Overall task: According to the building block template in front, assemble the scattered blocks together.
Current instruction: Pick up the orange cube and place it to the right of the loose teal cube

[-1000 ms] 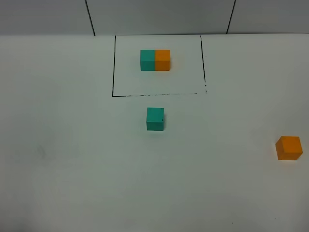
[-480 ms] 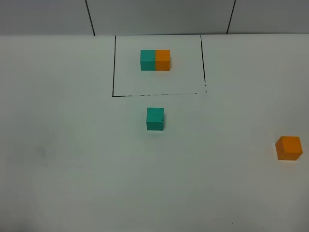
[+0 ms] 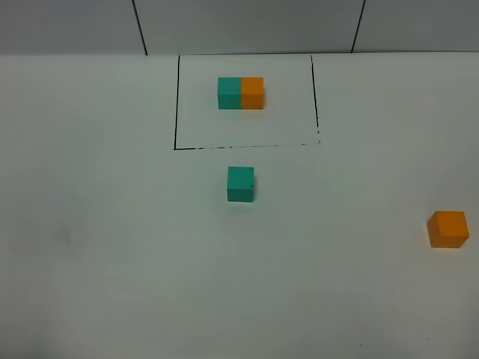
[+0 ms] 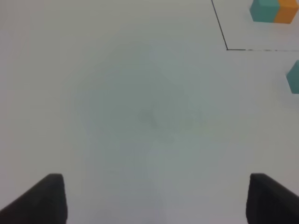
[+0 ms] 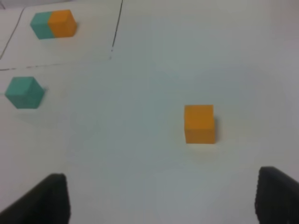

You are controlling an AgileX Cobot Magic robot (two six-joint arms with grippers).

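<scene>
The building block template (image 3: 240,93), a teal and an orange cube joined side by side, sits inside a black drawn rectangle at the far middle of the table. Of the scattered blocks, the teal cube (image 3: 240,184) stands just in front of that outline, and the orange cube (image 3: 447,229) lies far to the right. Neither arm shows in the high view. My left gripper (image 4: 159,200) is open over bare table, with the teal cube (image 4: 294,77) and the template (image 4: 273,10) well ahead of it. My right gripper (image 5: 161,198) is open, and the orange cube (image 5: 199,123) lies a short way ahead of it.
The white table (image 3: 112,247) meets a grey back wall (image 3: 247,26) with two dark vertical seams. The black outline (image 3: 176,105) is only drawn on the surface. The right wrist view also holds the teal cube (image 5: 24,92) and the template (image 5: 53,24).
</scene>
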